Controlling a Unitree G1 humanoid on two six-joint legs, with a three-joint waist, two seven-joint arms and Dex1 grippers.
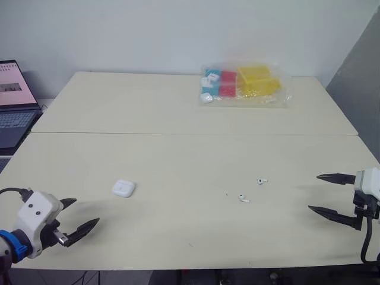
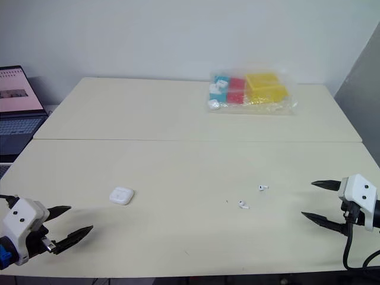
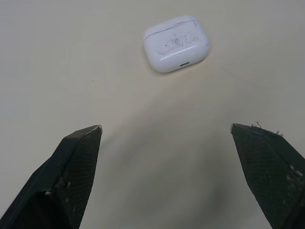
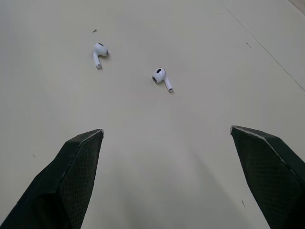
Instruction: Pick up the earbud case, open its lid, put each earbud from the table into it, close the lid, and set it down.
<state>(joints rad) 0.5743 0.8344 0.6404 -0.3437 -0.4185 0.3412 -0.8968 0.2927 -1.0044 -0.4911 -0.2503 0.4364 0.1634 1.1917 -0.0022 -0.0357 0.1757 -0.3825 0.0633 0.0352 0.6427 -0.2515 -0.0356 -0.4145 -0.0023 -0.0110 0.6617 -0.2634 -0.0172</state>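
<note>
Closest to my camera, the left gripper [image 1: 86, 211] hangs over the front left corner of the table [image 1: 178, 154], jaws spread wide with nothing between them. Beyond it, off the table's left edge, I see a laptop [image 1: 13, 101] with its screen lit. Just ahead of that gripper's fingers the case [image 1: 123, 188] lies flat on the table, lid closed, clear of both fingertips. Right of the middle, two earbuds lie loose on the table: the near earbud [image 1: 244, 198] and, slightly right and farther back, the far earbud [image 1: 262, 180], near each other but not touching. At the back, right of centre, a clear bag [image 1: 243, 86] holds yellow, red and blue pieces. At the right edge, the right gripper [image 1: 313, 192] hovers with jaws released and empty, its fingertips pointing toward the earbuds and well apart from them.
</note>
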